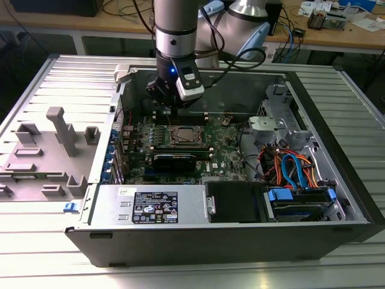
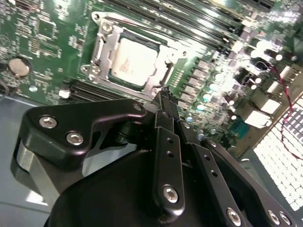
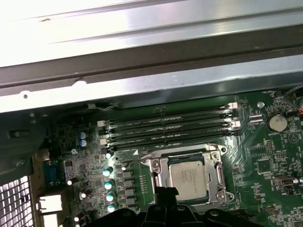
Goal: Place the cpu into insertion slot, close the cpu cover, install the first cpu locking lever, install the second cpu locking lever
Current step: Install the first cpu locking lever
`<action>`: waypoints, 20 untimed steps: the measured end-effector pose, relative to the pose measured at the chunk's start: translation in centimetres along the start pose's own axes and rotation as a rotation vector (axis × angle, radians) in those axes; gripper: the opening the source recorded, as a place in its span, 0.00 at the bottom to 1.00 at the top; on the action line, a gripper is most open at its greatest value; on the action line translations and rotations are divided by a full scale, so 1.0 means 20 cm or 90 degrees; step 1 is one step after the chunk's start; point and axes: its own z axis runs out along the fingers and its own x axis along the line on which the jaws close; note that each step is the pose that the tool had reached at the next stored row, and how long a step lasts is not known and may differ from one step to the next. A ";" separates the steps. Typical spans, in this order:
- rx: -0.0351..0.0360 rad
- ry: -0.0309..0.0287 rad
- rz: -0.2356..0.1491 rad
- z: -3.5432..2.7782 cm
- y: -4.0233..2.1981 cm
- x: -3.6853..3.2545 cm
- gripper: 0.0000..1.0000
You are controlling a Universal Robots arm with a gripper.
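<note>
**Silver chip seated in its socket, claw closed just beside it**

Ribbed aluminium makes up the table [image 1: 54, 253], on which an open computer case [image 1: 228, 244] is laid on its side. Its floor is taken up by a green circuit board [image 1: 225, 147]. The arm [image 1: 174, 30] is lowered into the case from above, and the claw [image 1: 173, 113] is held over the board, near the long memory slots [image 3: 165, 127].

The socket [image 3: 218, 156] is seen in both wrist views. The cover plate [image 3: 160, 176] appears to be folded down flat around the chip [image 3: 188, 176], which is seated inside the socket. A thin wire lever [image 3: 137, 160] is glimpsed at one corner; whether it is latched cannot be told.

In the second wrist view the claw [image 2: 168, 97] is drawn narrow, tips together, with nothing gripped. It is placed just beside the cover plate [image 2: 102, 49], apart from the chip [image 2: 135, 60].

The chip is judged light, stiff and fragile on its underside, and best taken by its edges. The cover plate is likely thin, springy sheet metal, best pressed on its free edge, opposite the hinge.
</note>
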 end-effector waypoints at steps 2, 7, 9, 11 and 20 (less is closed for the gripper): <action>-0.0003 -0.0007 -0.001 0.000 -0.002 0.019 0.11; -0.0008 -0.0017 -0.003 0.000 -0.011 0.079 0.11; -0.0009 -0.0025 -0.003 0.000 -0.015 0.114 0.11; -0.0010 -0.0033 -0.003 0.000 -0.020 0.143 0.11; -0.0012 -0.0029 -0.058 0.003 -0.022 0.164 0.11</action>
